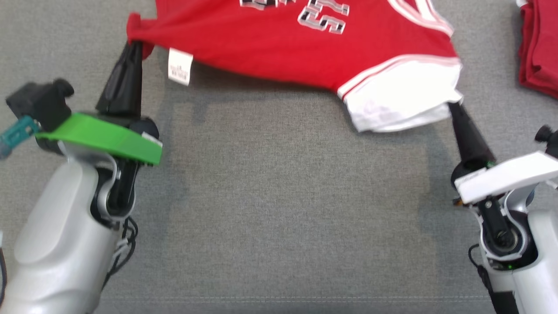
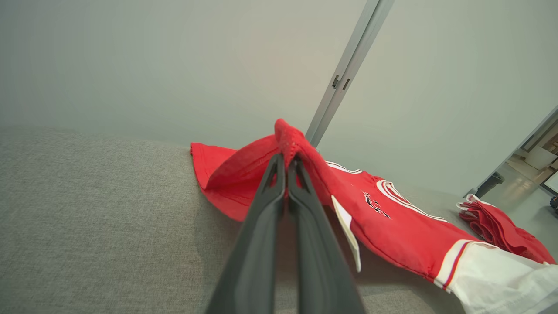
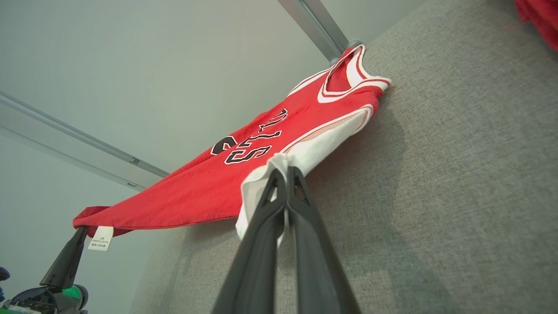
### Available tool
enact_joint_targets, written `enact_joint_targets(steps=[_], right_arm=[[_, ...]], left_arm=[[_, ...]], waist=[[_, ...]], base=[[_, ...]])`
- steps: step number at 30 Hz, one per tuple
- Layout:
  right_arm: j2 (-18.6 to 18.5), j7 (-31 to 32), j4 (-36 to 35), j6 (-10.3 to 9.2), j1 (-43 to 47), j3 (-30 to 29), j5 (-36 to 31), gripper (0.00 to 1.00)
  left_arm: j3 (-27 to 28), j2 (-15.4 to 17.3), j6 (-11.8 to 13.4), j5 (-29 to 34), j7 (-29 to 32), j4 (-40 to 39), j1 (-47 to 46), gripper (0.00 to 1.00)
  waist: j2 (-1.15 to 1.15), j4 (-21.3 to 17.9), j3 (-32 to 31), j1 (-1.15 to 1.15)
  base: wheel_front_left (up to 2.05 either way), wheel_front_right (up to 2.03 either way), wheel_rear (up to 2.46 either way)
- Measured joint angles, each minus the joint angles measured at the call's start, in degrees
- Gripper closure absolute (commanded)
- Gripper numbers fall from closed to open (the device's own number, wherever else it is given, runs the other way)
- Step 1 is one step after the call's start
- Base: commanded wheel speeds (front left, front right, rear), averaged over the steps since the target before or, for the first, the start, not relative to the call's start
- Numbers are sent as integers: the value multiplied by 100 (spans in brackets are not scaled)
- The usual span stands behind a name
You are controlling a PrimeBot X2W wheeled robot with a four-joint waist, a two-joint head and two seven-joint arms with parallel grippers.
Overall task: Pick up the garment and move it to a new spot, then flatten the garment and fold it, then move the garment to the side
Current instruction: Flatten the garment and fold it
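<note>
Head view evidence places the garment [image 1: 279, 48], a red jersey with white trim, at the far side of the grey upholstered surface [image 1: 279, 196], its near edge raised and stretched taut. One red hem corner is pinched by the closed left gripper [image 1: 136, 46], the white sleeve edge by the closed right gripper [image 1: 452, 105]. Light, limp cloth is judged; sagging is expected, so hems and seams are best gripped.

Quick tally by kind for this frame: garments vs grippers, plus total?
Garments: 2, the jersey and the red pile at the right, counted as one
Grippers: 2, the left gripper and the right gripper, both shut on the jersey
Total: 4
</note>
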Motion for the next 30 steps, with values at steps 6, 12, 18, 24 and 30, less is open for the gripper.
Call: enact_joint_targets(steps=[6, 12, 18, 24, 30], right_arm=[[-172, -76, -3, 112, 689, 164, -213, 100], [-279, -74, -53, 213, 1349, 426, -419, 100], [-305, -71, -151, 283, 1953, 711, -470, 100], [-314, -70, -313, 282, 2366, 810, -526, 100], [-407, -21, -433, 278, 2594, 862, -626, 100]], left_arm=[[274, -196, -152, 109, 0, -8, 826, 100], [393, -299, -245, 394, 1, -14, 1395, 100], [730, -323, -300, 634, 12, -23, 1970, 100], [979, -457, -354, 728, 16, -1, 2460, 100], [1059, -608, -435, 872, 16, 97, 2637, 100]], waist=[[0, -5, -405, 0], [0, 39, -709, 0], [0, 119, -1009, 0], [0, 140, -1204, 0], [0, 131, -1264, 0]], base=[[0, 0, 0], [0, 0, 0], [0, 0, 0], [0, 0, 0], [0, 0, 0]])
